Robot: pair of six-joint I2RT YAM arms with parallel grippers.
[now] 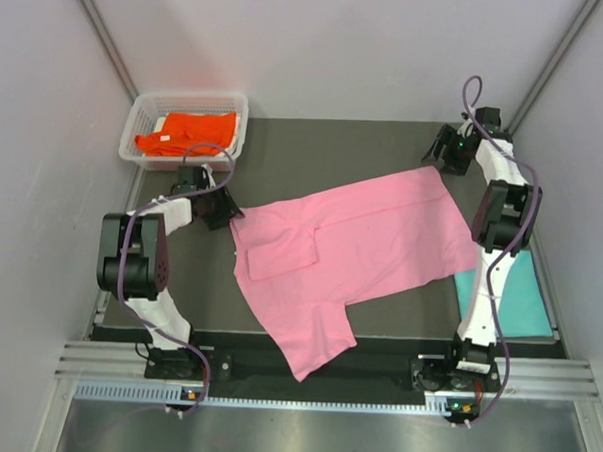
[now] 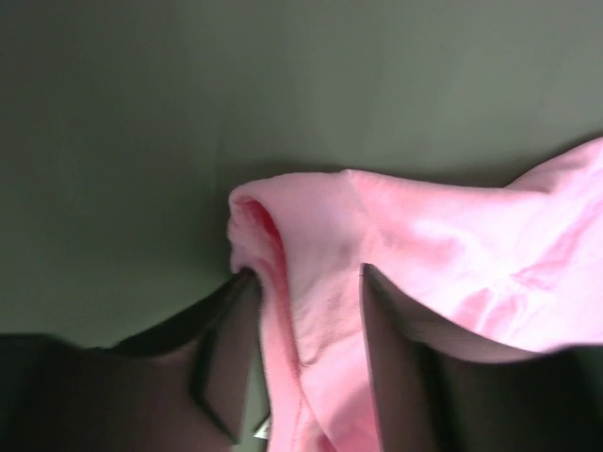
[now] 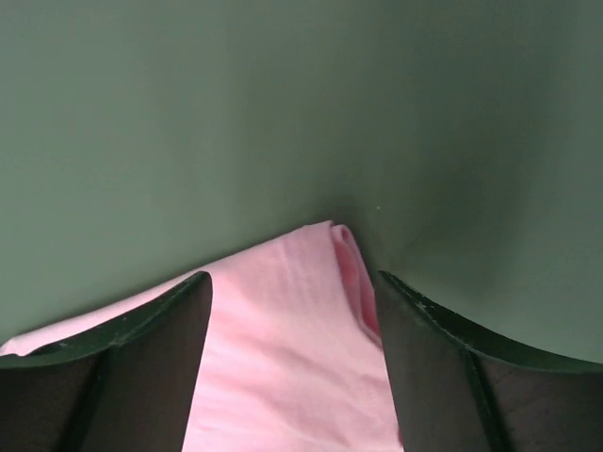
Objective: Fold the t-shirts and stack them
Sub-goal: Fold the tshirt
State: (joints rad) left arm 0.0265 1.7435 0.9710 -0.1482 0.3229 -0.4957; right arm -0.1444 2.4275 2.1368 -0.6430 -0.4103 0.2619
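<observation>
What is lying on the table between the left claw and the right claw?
The pink t-shirt, spread out across the dark table, fills the stretch from the left claw to the right claw. The top view shows it.

Left tool [image 2: 303, 273] jaws apart, right tool [image 3: 292, 275] jaws apart, both low.

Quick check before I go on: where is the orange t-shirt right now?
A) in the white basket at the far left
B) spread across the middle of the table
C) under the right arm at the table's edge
A: the orange t-shirt lies bunched inside the white basket in the far left corner.
</observation>
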